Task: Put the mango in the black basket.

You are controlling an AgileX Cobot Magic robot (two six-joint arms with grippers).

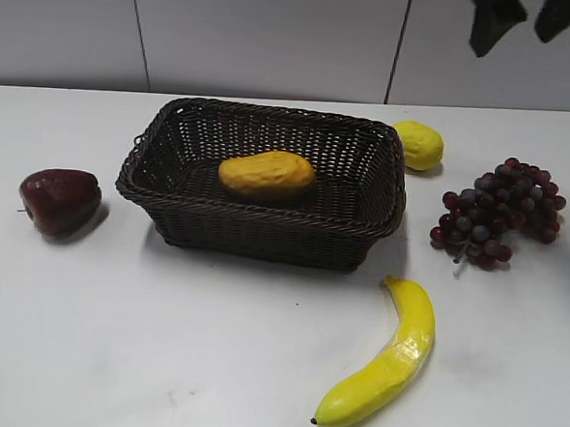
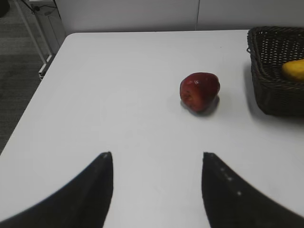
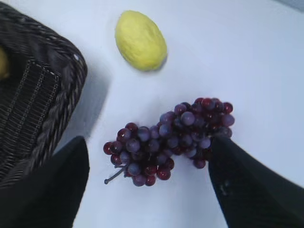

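The orange-yellow mango (image 1: 267, 173) lies inside the black basket (image 1: 265, 228) at the middle of the table. A sliver of it shows in the left wrist view (image 2: 294, 70) and at the left edge of the right wrist view (image 3: 2, 64). My right gripper (image 1: 529, 20) is open and empty, high at the top right, above the grapes (image 3: 171, 140); its jaws (image 3: 148, 156) stand wide apart. My left gripper (image 2: 156, 159) is open and empty above bare table, short of the red apple (image 2: 199, 91). It is out of the exterior view.
A dark red apple (image 1: 59, 201) lies left of the basket. A lemon (image 1: 419, 144) sits at its back right corner, also in the right wrist view (image 3: 140, 40). Grapes (image 1: 498, 212) lie at the right, a banana (image 1: 384, 360) at the front right. The table's left edge (image 2: 28, 114) shows.
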